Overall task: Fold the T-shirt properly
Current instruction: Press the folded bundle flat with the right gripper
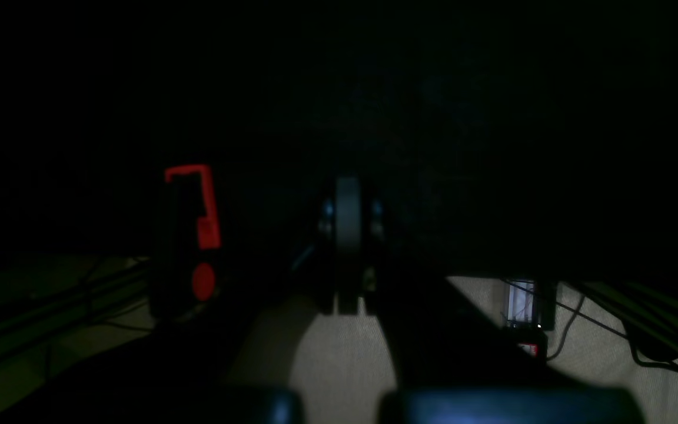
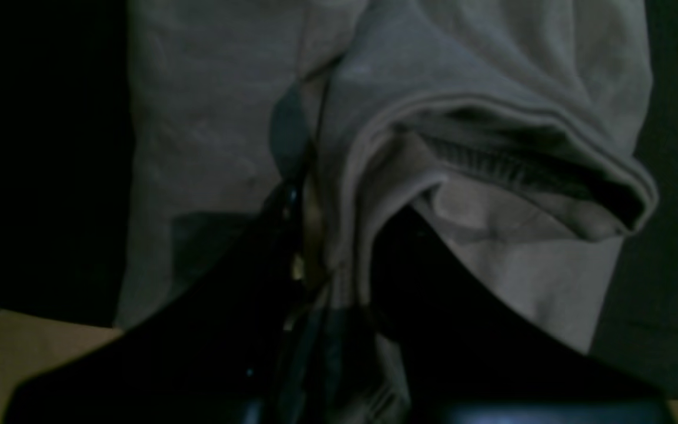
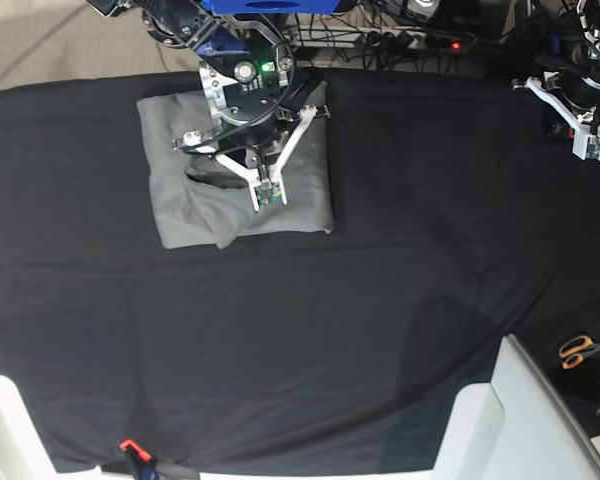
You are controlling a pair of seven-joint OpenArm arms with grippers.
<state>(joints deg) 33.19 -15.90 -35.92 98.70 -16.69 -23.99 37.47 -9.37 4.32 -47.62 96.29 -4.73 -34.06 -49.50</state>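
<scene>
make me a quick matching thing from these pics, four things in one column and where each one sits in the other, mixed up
Things:
1. T-shirt
2. right gripper
3. left gripper
4. scissors

Places, base view:
A. far upper right, clear of the shirt
B. lower right, off the black cloth
C. upper left on the cloth, folded
D. over the shirt, pinching a fold

Pairs: 1-C, 2-D, 3-A, 4-B

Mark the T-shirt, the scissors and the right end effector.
T-shirt (image 3: 175,215): base view, bare grey cloth at its lower left.
scissors (image 3: 578,349): base view, orange handles.
right end effector (image 2: 315,277): right wrist view, between the fingertips pinching the shirt fold.
</scene>
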